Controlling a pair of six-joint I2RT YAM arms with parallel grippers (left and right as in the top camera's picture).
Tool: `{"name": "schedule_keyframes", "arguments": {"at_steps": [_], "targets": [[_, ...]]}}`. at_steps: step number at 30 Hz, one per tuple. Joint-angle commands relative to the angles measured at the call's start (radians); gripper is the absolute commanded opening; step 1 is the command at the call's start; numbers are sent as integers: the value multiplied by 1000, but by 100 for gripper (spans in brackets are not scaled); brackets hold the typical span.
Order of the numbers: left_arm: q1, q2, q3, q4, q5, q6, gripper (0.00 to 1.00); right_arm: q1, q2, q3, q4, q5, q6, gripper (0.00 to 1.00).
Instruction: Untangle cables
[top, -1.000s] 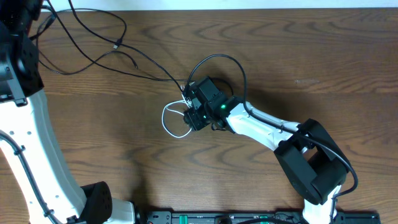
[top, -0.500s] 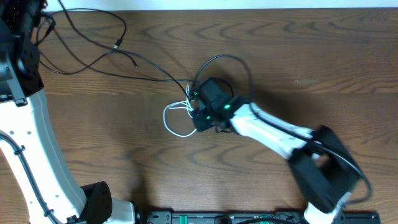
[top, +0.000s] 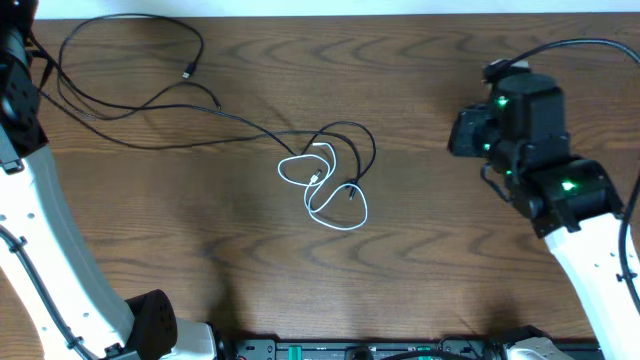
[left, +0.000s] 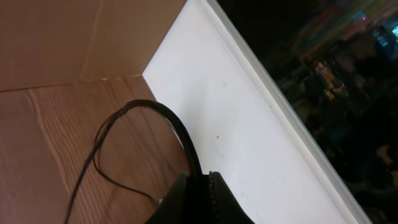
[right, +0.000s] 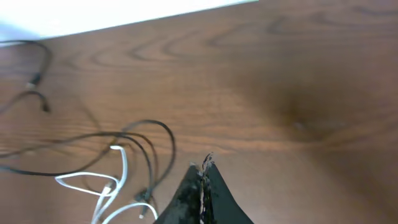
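At the right tool (right: 203, 163): pressed fully together, tip to tip, with nothing gripped; poised over bare desk (top: 480, 60), well to the right of the tangle. At the left tool (left: 200, 177): likewise pressed together, but clamped on a black cable (left: 180, 127) arching up out of the fingertips and curving down onto the wood beside a thinner strand; held high and pointing toward the far left corner of the desk, just beside a white panel (left: 249, 143) along the edge. Farther out, near the middle of the desk: a knot of black cables (top: 373, 150) looped over and through a white cable (top: 337, 228), touching and crossing in several places, with the white loops lying mostly on the lower left side of the knot. From there, trailing up and left across the wood in long slack curves toward the left arm, with a small plug end (top: 188, 72) lying loose near the top left.
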Motion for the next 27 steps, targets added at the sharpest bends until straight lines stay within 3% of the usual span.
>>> {"name": "schedule_keyframes", "arguments": {"at_steps": [1, 4, 8, 11, 15, 17, 22, 23, 27], "targets": [[2, -3, 13, -2, 43, 19, 8, 11, 36, 1, 14, -285, -93, 17], [2, -2, 12, -2, 42, 20, 8, 72, 133, 0, 12, -321, -98, 35], [2, -2, 9, -18, 42, 20, 8, 176, 282, 1, 38, -320, -144, 44], [2, -2, 3, -22, 42, 20, 8, 261, 434, 1, 95, -320, -227, 83], [2, -2, 3, -22, 42, 20, 8, 305, 531, 1, 96, -321, -344, 91], [2, -2, 3, -21, 42, 20, 8, 323, 568, 1, 82, -320, -505, 99], [2, -2, 3, -22, 42, 20, 8, 332, 594, 1, 95, -321, -712, 97], [2, -2, 3, -22, 42, 20, 8, 332, 601, 1, 106, -321, -721, 93], [2, -1, 3, -22, 42, 20, 8, 343, 669, 1, 153, -326, -720, 93]]}}
